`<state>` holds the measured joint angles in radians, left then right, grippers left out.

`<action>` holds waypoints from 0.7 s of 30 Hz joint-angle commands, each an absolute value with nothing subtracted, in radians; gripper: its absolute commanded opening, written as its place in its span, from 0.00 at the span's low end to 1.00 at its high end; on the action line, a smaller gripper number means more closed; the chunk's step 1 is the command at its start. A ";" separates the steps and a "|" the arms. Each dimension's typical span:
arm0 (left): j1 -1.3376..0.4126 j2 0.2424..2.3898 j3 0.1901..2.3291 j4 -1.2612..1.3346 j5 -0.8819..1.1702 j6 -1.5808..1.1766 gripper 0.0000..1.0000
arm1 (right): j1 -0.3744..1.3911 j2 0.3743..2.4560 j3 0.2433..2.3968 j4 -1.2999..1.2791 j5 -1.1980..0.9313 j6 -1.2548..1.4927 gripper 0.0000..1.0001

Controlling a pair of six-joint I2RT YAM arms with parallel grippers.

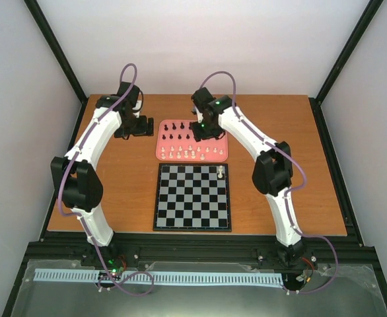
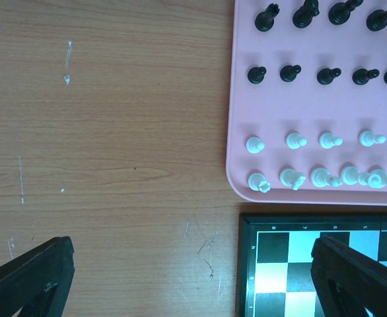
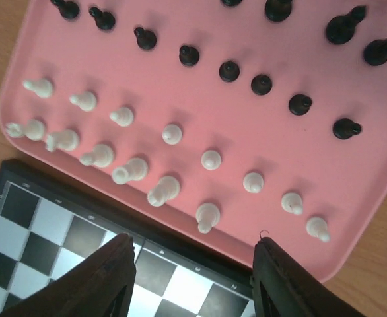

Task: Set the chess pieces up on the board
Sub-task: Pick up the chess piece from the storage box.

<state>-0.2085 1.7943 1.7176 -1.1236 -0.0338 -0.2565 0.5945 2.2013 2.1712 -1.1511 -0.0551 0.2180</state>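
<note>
Right gripper (image 3: 195, 244) jaws half open, empty, above pink tray (image 3: 273, 142) edge; left gripper (image 2: 192, 247) wide; board (image 3: 22, 231) cropped.

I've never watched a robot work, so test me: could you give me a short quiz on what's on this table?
1. True or false: the board holds no pieces yet.
2. Where do the black pieces stand? A) on the pink tray B) on the board C) on the bare wood
3. Fill in: the right arm's fingers are ___, with nothing between them.
Key: 1 false, two white pieces stand on it; 2 A; 3 open.
</note>
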 commanded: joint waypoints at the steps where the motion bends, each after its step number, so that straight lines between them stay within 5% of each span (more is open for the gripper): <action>1: -0.208 1.786 1.762 -1.133 -0.036 -0.250 1.00 | 0.603 2.260 2.214 -1.176 -0.041 0.245 0.54; 21: -0.209 1.766 1.729 -1.126 -0.037 -0.250 1.00 | 0.602 2.290 2.035 -1.104 -0.071 0.222 0.47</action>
<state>-0.2089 1.7943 1.7229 -1.1233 -0.0338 -0.2565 0.5945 2.2715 2.0129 -1.1225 -0.0547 0.2279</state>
